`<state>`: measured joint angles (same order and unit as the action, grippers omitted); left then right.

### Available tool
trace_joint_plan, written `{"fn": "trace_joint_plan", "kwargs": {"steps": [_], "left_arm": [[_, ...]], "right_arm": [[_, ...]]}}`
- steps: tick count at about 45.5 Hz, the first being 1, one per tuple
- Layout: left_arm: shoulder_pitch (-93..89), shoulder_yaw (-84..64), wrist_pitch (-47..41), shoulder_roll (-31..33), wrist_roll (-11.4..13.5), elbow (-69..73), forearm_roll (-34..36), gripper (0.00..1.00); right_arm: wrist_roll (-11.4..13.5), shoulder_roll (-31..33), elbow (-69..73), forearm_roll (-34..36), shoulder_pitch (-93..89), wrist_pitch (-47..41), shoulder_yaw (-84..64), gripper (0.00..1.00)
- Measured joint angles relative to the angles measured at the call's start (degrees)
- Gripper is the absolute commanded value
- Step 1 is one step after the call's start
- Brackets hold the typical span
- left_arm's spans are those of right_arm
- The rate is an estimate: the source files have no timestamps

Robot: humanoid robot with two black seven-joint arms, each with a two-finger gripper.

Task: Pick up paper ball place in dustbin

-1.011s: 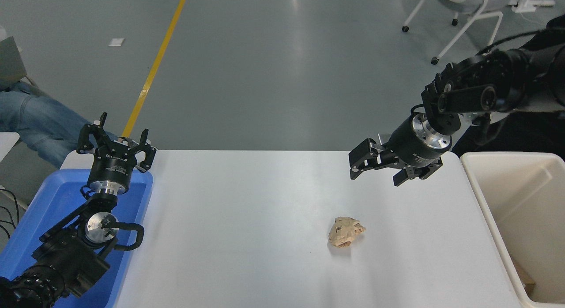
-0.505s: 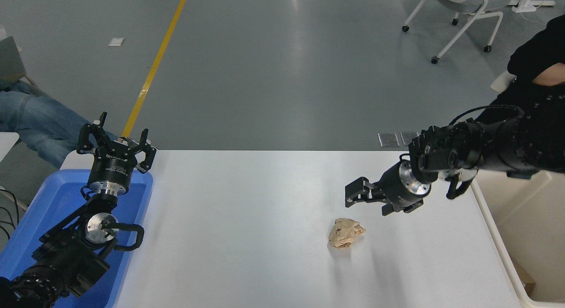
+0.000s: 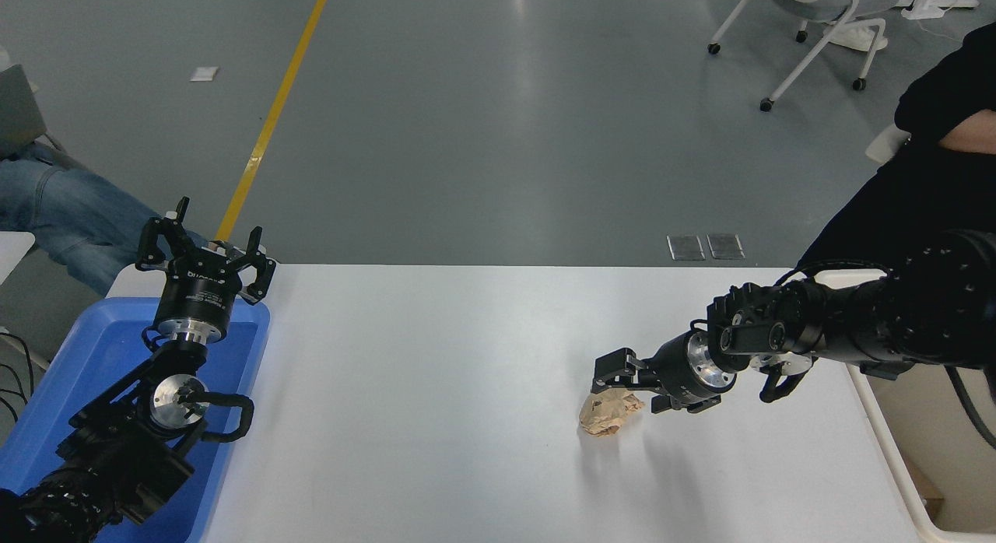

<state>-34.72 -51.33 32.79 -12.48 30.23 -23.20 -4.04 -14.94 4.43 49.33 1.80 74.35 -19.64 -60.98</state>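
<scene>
The tan-brown crumpled paper ball (image 3: 605,415) lies on the white table (image 3: 436,387), right of centre. My right gripper (image 3: 632,387) is open and low over the table, its fingers at the ball's upper right edge, one above it and one to its right. The cream-white dustbin (image 3: 895,465) stands at the table's right edge, mostly hidden behind my right arm. My left gripper (image 3: 204,251) is open and parked at the lower left, over the blue tray.
A shallow blue tray (image 3: 85,356) sits at the table's left end under the left arm. A person in dark clothes (image 3: 934,162) stands at the far right. Another person's jeans-clad legs (image 3: 54,216) show at the left edge.
My right arm has come down and toward the left, from well above the table to just at the paper ball. The ball and the left arm have not moved.
</scene>
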Motion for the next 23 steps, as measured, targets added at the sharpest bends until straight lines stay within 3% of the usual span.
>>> {"fn": "trace_joint_plan", "kwargs": {"steps": [14, 19, 23], "left_arm": [[0.00, 0.00, 0.00, 0.00, 0.00, 0.00, 0.01, 0.99], [0.00, 0.00, 0.00, 0.00, 0.00, 0.00, 0.01, 0.99], [0.00, 0.00, 0.00, 0.00, 0.00, 0.00, 0.01, 0.99]], "right_arm": [[-0.10, 0.05, -3.72, 0.18, -3.93, 1.35, 3.17, 0.96], [-0.25, 0.05, -4.71, 0.19, -5.23, 2.62, 4.36, 0.74], [-0.39, -0.04, -5.13, 0.05, -6.09, 3.55, 5.06, 0.48]]}}
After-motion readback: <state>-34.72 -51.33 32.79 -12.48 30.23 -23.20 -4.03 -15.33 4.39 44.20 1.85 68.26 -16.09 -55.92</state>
